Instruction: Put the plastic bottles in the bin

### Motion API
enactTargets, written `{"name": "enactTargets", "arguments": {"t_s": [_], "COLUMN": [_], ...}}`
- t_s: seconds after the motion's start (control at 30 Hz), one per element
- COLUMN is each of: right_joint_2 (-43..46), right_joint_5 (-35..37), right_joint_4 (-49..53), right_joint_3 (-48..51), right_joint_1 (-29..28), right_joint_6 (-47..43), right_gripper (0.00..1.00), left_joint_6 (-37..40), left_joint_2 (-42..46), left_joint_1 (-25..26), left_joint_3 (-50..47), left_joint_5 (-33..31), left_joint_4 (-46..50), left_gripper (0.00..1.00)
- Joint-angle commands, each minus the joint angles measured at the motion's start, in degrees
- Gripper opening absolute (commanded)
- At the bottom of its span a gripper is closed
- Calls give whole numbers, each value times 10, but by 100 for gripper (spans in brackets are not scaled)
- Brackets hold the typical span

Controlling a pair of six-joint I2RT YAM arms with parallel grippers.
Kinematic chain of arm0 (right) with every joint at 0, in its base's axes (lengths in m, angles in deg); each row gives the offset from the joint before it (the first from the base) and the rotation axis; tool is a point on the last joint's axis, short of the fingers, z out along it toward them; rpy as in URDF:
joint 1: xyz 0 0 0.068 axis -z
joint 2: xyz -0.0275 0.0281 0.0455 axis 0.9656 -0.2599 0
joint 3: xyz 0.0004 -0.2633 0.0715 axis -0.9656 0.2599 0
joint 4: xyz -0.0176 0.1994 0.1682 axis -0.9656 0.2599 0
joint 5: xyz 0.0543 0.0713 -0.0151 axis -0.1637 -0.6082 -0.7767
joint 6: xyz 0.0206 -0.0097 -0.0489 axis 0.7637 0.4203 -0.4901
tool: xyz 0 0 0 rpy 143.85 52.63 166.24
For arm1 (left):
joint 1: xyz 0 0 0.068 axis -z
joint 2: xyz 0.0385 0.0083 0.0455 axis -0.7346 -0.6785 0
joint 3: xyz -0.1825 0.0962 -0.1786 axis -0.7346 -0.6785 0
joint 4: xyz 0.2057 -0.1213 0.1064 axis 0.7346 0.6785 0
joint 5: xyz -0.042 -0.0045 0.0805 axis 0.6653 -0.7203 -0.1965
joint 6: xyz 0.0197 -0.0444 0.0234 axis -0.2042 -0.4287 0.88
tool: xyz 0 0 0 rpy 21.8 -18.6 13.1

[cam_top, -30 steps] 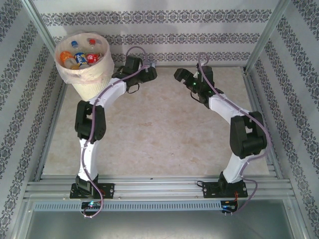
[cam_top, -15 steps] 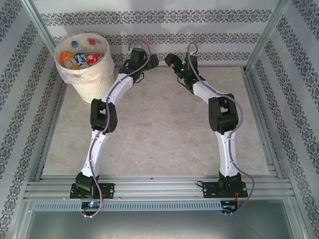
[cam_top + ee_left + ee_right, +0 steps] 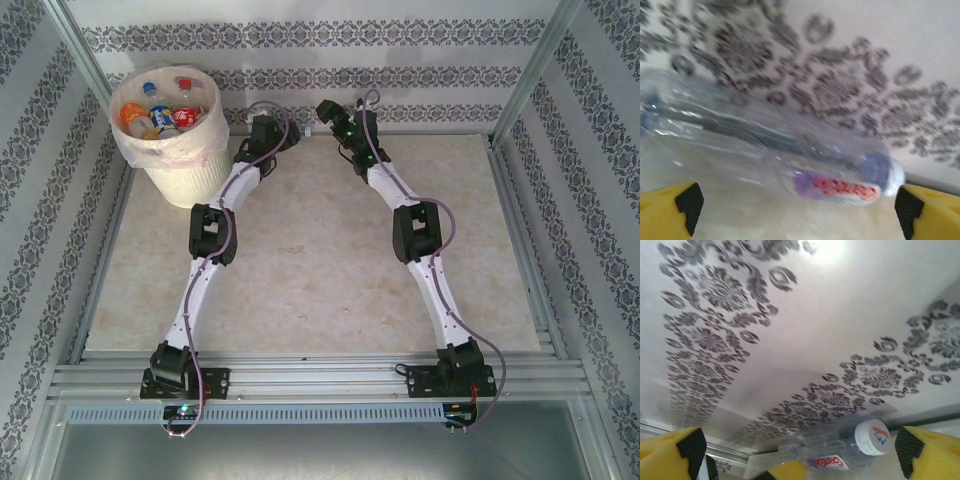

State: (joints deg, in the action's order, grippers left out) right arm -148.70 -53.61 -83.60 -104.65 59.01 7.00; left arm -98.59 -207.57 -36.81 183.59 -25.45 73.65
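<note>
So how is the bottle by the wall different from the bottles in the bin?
The bottle by the wall lies alone; the bottles in the bin sit piled together. The bottle by the wall has a white cap; the bottles in the bin show red and blue caps. All are plastic.

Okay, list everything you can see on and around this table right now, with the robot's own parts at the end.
bin: one, cream-white with pinkish liner, far left corner of the table
bottles in the bin: several, exact count unclear, clear with red, blue and orange labels or caps, piled inside
loose bottle: one, clear, white cap, red-lettered label, on its side by the back wall
table: one, beige marbled
walls: white with grey floral pattern, three sides
frame rails: silver, near edge
left arm: white and black, reaching to the far edge
right arm: same
left gripper: yellow fingers, open, at the loose bottle
right gripper: yellow fingers, open, near its cap
</note>
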Motion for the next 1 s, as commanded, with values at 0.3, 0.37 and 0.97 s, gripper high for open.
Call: {"name": "enactTargets", "arguments": {"t_s": [0.3,0.37,0.97], "right_joint_2": [-14,-14,-15], "right_joint_5": [-16,-14,-14], "right_joint_4": [16,16,20], "right_joint_3": [-6,-5,6], "right_joint_1": [-7,-9,-16], "right_joint_6": [-7,-7,-13], "right_gripper": [98,98,98], "left_joint_6": [13,0,91], "left_joint_2": [-12,-16,106], "left_joint_1": [-44,-50,-52], "left_joint_3": [33,33,-118], "left_joint_5": [12,18,-23], "left_joint_4": [-58,-61,-97], "left_gripper": [100,100,100]}}
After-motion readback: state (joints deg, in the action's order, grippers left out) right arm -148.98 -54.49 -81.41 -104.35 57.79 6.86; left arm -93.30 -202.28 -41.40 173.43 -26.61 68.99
